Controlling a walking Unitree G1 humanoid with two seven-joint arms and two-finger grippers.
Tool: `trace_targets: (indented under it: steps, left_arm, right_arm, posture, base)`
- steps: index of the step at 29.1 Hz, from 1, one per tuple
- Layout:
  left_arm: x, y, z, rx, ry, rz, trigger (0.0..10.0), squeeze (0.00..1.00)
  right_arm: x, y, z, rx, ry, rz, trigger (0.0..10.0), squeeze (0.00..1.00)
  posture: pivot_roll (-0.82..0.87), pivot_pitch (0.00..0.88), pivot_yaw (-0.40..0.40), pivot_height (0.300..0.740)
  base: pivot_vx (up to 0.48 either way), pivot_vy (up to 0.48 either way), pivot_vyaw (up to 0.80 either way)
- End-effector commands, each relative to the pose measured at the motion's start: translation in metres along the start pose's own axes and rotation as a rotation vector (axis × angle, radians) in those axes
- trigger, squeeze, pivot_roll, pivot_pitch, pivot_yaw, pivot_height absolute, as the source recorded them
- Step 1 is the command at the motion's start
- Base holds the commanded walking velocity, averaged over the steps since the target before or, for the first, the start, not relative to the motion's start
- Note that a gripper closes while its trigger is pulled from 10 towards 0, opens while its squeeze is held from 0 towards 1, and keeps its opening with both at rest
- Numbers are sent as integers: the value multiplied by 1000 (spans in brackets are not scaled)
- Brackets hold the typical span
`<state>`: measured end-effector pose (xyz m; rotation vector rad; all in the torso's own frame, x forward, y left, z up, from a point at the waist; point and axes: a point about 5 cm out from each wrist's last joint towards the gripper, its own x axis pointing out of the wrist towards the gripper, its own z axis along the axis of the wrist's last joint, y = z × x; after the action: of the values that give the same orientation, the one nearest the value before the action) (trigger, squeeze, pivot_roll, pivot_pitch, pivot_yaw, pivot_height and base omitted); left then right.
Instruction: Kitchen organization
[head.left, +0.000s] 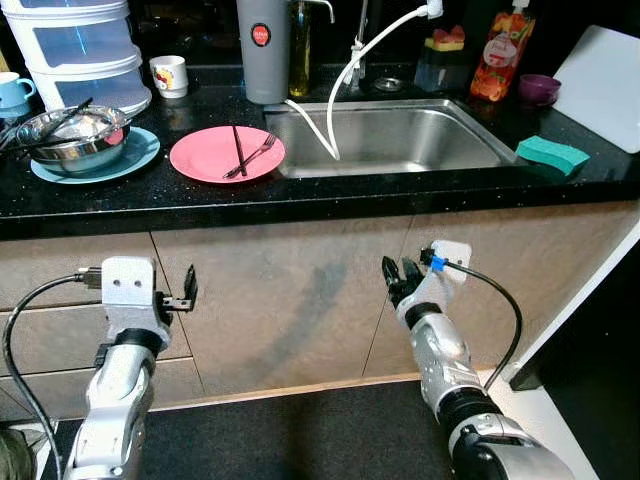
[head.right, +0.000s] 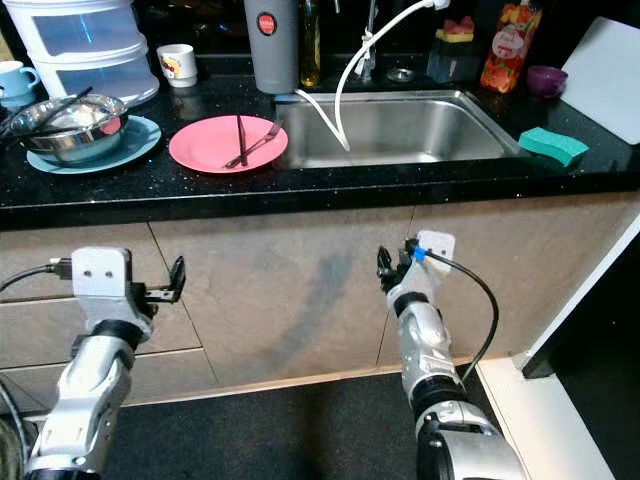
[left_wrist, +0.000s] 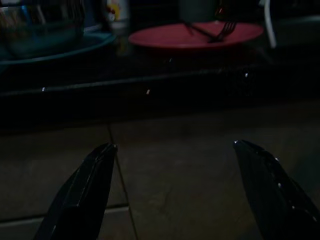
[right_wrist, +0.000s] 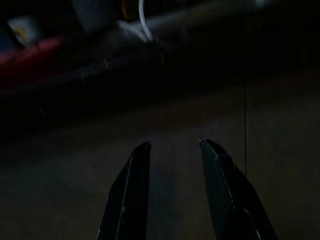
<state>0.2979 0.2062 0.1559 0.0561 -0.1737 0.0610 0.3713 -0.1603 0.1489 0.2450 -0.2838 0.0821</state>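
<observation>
A pink plate (head.left: 200, 155) lies on the black counter left of the steel sink (head.left: 440, 140), with a fork (head.left: 257, 153) and a dark utensil (head.left: 238, 145) on it. Further left, a metal bowl (head.left: 75, 140) holding utensils rests on a blue plate (head.left: 135, 158). Both arms are held low in front of the cabinet fronts, below the counter edge. My left gripper (head.left: 187, 290) is open, fingers wide apart, under the plate. My right gripper (head.left: 403, 273) is open by a narrower gap, under the sink. Neither holds anything.
Along the counter's back stand stacked clear containers (head.left: 80, 50), a blue mug (head.left: 12, 92), a white mug (head.left: 170, 75), a grey canister (head.left: 262, 50), bottles and a purple bowl (head.left: 539, 89). A green sponge (head.left: 552, 153) and a white board (head.left: 605, 85) sit right of the sink. A white hose (head.left: 335, 110) hangs into it.
</observation>
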Motion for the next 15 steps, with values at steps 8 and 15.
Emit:
trace_targets:
  steps: [8,15]
  left_arm:
    - [16,1,41,31,-113,5,10000,0]
    - [18,1,56,40,-160,14,10000,0]
  right_arm:
    - [19,9,25,32,-90,24,10000,0]
    - [23,13,27,35,-85,30,10000,0]
  posture:
    - [157,40,-6,740]
    - [161,41,-5,740]
  base:
    - [0,0,0]
    - [0,0,0]
